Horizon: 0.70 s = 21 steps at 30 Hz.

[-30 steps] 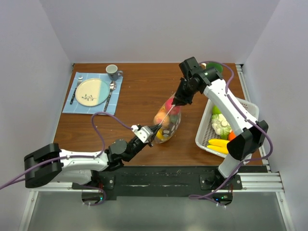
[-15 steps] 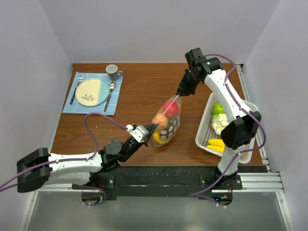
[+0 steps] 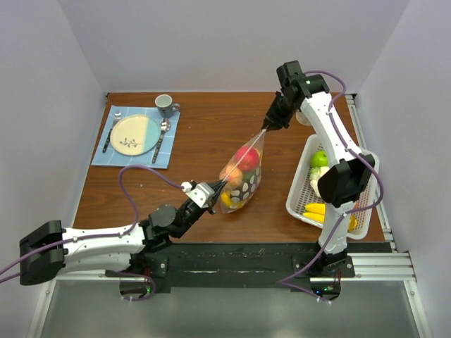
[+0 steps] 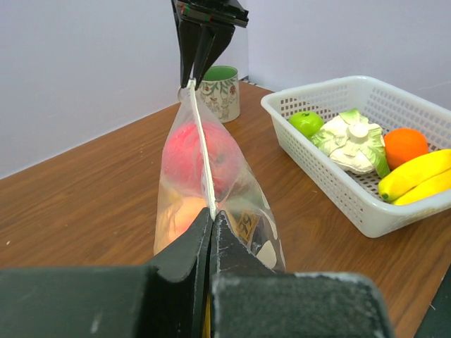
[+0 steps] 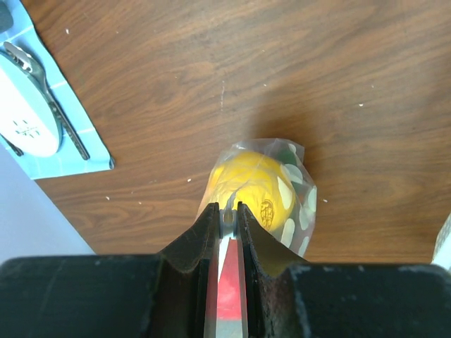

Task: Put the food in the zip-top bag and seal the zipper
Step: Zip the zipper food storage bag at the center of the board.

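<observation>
The clear spotted zip-top bag (image 3: 241, 172) hangs stretched between my two grippers above the table, with red, orange and yellow food inside. My left gripper (image 3: 213, 187) is shut on the near end of the zipper (image 4: 201, 144). My right gripper (image 3: 266, 127) is shut on the far end of the zipper. In the left wrist view my left gripper (image 4: 211, 213) pinches the white strip, and the right gripper (image 4: 195, 76) holds its top. In the right wrist view my right gripper (image 5: 227, 208) clamps the bag edge above a yellow fruit (image 5: 248, 191).
A white slotted basket (image 3: 304, 189) at the right holds a green lime (image 4: 307, 122), a cabbage (image 4: 350, 137), an orange (image 4: 404, 146) and bananas (image 4: 417, 176). A green-rimmed mug (image 4: 219, 92) stands behind the bag. A plate with cutlery on a blue mat (image 3: 134, 135) and a grey cup (image 3: 166, 105) sit far left.
My right gripper moved back and to the right along the zipper. My left gripper shifted slightly to the left. The bag is pulled longer and tauter between them.
</observation>
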Available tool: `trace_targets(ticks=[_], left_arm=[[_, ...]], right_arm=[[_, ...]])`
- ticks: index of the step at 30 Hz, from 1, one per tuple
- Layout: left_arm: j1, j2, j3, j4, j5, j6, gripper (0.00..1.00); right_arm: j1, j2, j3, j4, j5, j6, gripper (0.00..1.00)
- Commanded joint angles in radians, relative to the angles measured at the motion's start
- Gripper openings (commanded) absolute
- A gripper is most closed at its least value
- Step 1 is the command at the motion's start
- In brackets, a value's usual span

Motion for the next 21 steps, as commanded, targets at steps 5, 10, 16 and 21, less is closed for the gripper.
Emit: trace_targets(ticks=[5,10,16,21], left_arm=[[-0.012,-0.035,-0.001,0.048,-0.113,-0.048,0.00],[0.046,0.029,0.109,-0.036,-0.210,-0.071,0.00],[0.218,0.048,0.273,-0.241,-0.136,-0.173,0.00],[0.247,0.035,0.364,-0.372,-0.080,-0.183,0.00]], right_arm=[[-0.035,0.060,0.124,0.031,0.040,-0.030,0.06],[-0.035,0.100,0.166,0.138,-0.081,-0.018,0.06],[-0.033,0.124,0.223,0.245,-0.219,0.016,0.09],[-0.035,0.104,0.207,0.317,-0.249,0.026,0.15]])
